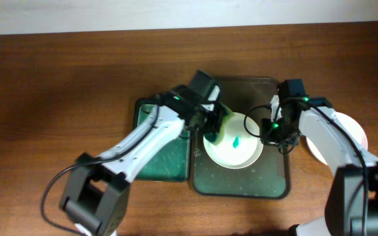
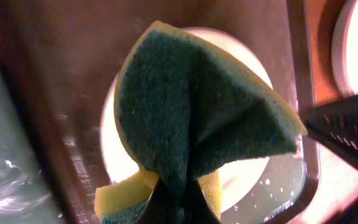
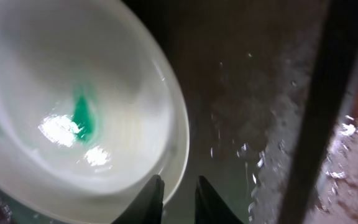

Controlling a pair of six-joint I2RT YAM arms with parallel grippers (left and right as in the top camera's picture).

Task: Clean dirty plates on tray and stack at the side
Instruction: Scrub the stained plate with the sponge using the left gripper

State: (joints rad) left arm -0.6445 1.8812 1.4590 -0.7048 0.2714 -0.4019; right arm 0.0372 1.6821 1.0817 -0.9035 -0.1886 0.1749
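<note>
A brown wooden table (image 1: 58, 98) under a pale strip of wall (image 1: 176, 13) carries the wet dark tray (image 1: 241, 180), with a green tray (image 1: 163, 164) just beside it on the left. On the dark tray lies a plate (image 1: 241, 154) with a teal smear (image 3: 82, 118). The right pincer (image 3: 178, 193) is slightly open at its right rim, and the left pincer (image 2: 178, 202), clenched on a folded sponge (image 2: 191, 106), hangs over its left edge. The right arm (image 1: 333, 141) half hides a second plate (image 1: 354, 124) on the table.
</note>
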